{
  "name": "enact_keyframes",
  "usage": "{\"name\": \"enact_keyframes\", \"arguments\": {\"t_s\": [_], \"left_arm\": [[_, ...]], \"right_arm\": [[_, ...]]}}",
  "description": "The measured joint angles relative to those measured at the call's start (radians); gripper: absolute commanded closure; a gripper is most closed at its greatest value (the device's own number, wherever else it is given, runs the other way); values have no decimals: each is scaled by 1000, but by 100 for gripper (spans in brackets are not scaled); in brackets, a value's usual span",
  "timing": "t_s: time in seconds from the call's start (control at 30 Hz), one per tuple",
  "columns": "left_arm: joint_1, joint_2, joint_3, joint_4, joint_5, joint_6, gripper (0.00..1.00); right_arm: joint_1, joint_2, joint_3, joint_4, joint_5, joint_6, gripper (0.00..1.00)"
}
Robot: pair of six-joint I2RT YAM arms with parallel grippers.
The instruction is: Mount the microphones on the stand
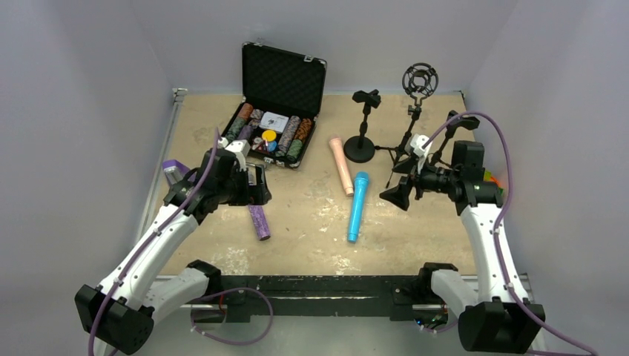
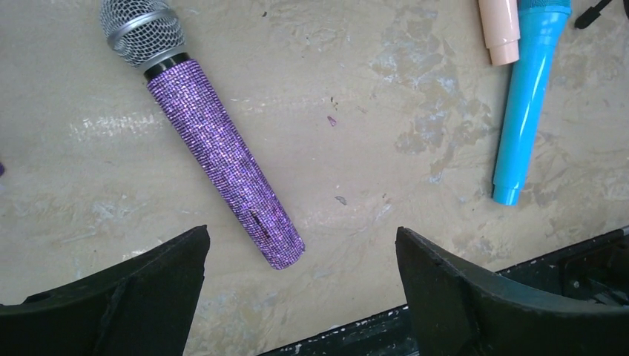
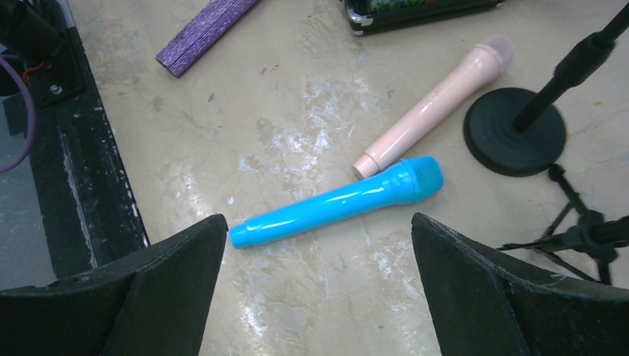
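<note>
Plain pale grey walls (image 1: 74,74) on 3 sides; worn beige tabletop (image 1: 311,222), pale scuffs; even light

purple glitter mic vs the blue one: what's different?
Finish: the glittery purple stick microphone is sparkly; the bright blue plastic stick microphone is smooth and glossy.
Head: the purple one has a grey metal mesh head; the blue one's head is blue like its body.
Place: the purple one lies alone on the left; the blue one lies mid-table, right beside the pale pink microphone.
Shared: both lie flat on the table, unheld, not mounted.
</note>
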Motion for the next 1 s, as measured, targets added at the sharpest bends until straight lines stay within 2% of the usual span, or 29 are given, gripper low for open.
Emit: {"name": "enact_keyframes", "arguments": {"t_s": [0.17,0.33,0.47,0.63,0.77,0.87,1.0], "left_arm": [[18,-18,-21,17,-61,-4,0],[32,-40,-64,63,-76,-20,1],[33,-67,-73,77,-76,-21,1],[33,-113,-76,74,-77,-10,2],[33,-138,-79,74,-46,6,3],[33,-162,-90,93,5,8,4],[33,-183,-93,111,41,8,4]], "right_arm": [[0,8,214,-129,121,-12,1],[0,4,472,-168,242,34,1],[0,24,607,-168,322,121,2],[0,107,709,-167,322,174,2],[42,275,830,-281,229,49,1],[152,439,950,-345,247,-87,1],[259,593,1008,-359,274,-261,1]]}}
